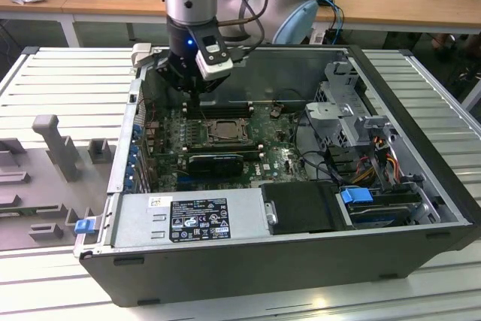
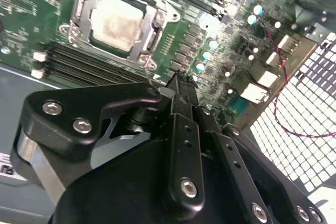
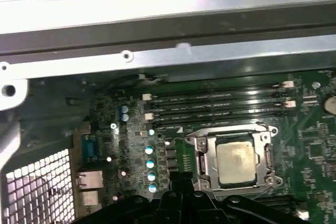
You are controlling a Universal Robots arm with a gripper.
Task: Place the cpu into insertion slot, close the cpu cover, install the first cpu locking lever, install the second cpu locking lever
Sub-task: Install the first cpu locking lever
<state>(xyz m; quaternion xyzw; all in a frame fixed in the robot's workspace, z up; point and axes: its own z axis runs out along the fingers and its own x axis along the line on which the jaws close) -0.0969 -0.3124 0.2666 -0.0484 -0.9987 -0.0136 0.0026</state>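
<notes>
**CPU seated, cover down, gripper parked just behind the socket**

So here's where things stand. The gripper [image 1: 197,101] hangs inside the open computer case [image 1: 421,157], low over the green motherboard [image 1: 279,160]. In the second wrist view its fingers [image 2: 184,129] are pressed together with nothing between them, so it's holding nothing at all.

In the exterior view the insertion slot [image 1: 203,132] sits at roughly 4 o'clock from the fingertips, close by but not touching. The cpu [image 3: 236,160] is lying flat in the slot with its pale silvery top facing up. The cpu cover [image 2: 148,38] is folded down around it, and the chip shows through the big square cut-out. Both wrist views show that pretty clearly.

The locking levers are too thin and shiny for me to say whether they're hooked or not, so no call there.

Other bits, going by the exterior view:
- the memory slots [image 3: 220,106] run along the socket's 12 o'clock side
- a long black card [image 1: 216,162] lies across its 6 o'clock side
- the silver power supply [image 1: 188,219] is further out at 6 o'clock

The whole case rests on a slatted metal table [image 1: 60,80].
</notes>
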